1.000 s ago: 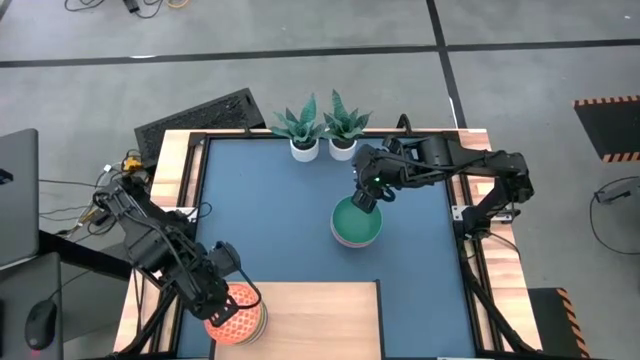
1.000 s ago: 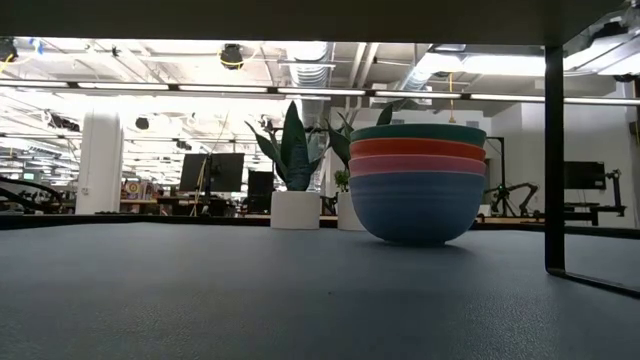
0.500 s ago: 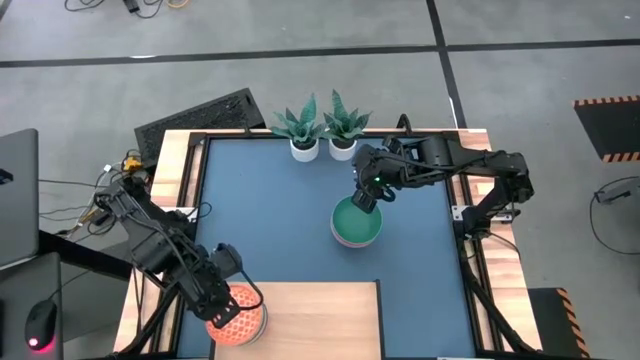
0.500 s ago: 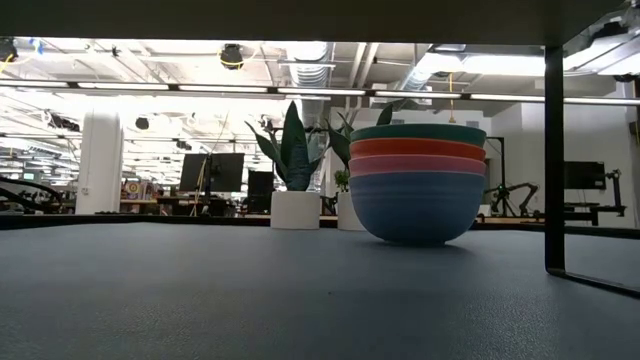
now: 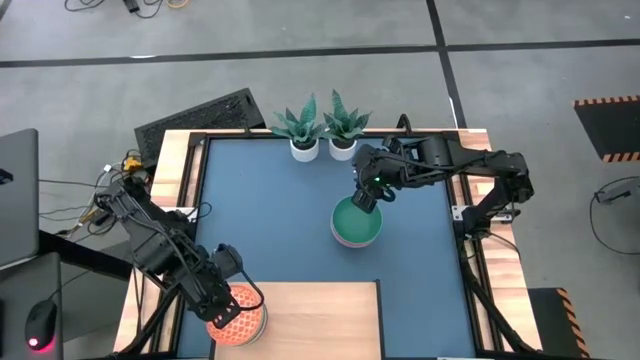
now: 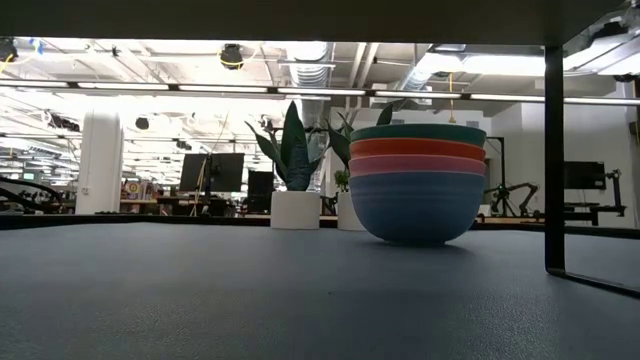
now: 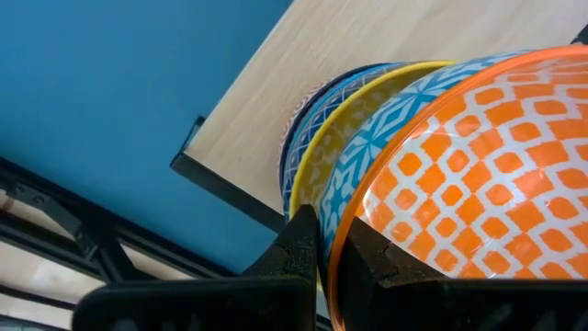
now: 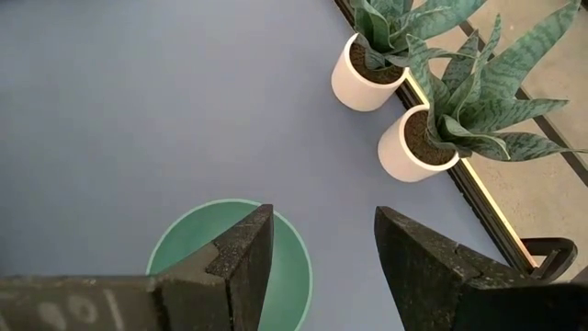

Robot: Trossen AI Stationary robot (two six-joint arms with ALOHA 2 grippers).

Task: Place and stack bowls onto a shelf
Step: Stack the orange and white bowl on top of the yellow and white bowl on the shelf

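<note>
Four small patterned bowls (image 5: pixel 240 317) sit nested on the pale wood shelf (image 5: pixel 320 320), near its left edge. The orange-red one (image 7: pixel 478 175) is on top, with blue, yellow and grey-blue rims below it. My left gripper (image 5: pixel 226 300) is shut on the orange-red bowl. The larger plain bowls (image 6: pixel 417 180) stand stacked on the blue tabletop: green on top, then red, pink and light blue. My right gripper (image 8: pixel 322 267) is open above the far rim of the green bowl (image 8: pixel 197 262). One finger is over the bowl's hollow, the other over the table, and it touches nothing. My left gripper holds the orange-red bowl by its rim (image 7: pixel 342 241) on the side toward the table's left. It pinches the rim with one finger (image 7: pixel 299 241) outside the wall and the other (image 7: pixel 381 268) inside. The bowl sits nested in the stack.
Two white pots with green plants (image 5: pixel 318 128) stand at the table's far edge, just beyond the right gripper. A dark shelf leg (image 6: pixel 553 150) stands on the table. The shelf's right part (image 5: pixel 340 325) is bare wood. Wooden side rails (image 5: pixel 175 165) border the table.
</note>
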